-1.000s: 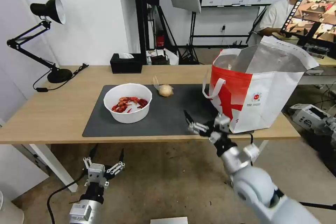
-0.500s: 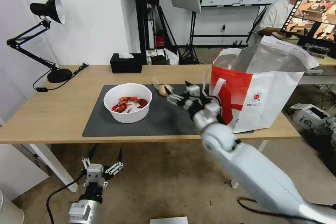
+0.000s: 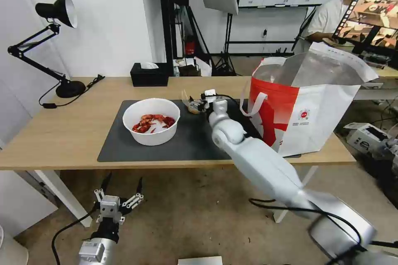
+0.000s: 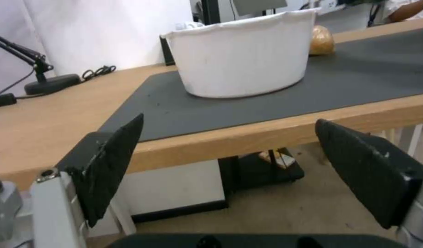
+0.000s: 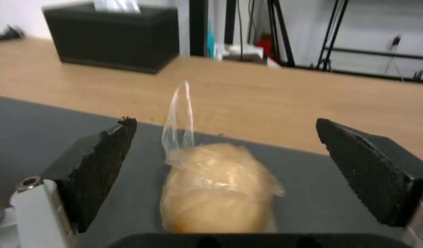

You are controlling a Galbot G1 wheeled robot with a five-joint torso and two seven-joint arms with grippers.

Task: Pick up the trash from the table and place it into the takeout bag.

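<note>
On the table, a clear bag with a yellowish bun lies at the far edge of the dark mat. My right gripper is open around it, one finger on each side, not closed on it. The white bowl of red crayfish shells stands on the mat's left part, and the left wrist view also catches the bowl and the bun. The red-and-white takeout bag stands open at the table's right end. My left gripper hangs open below the table's front edge.
A black tissue box sits at the table's back edge behind the white bowl, with a black desk lamp and its cord at the far left. The right arm stretches across the mat close to the bag's white handle.
My right arm has swung from the table's front edge near the bag up and left across the mat, ending with its open fingers around the bun. The left arm has stayed put.
</note>
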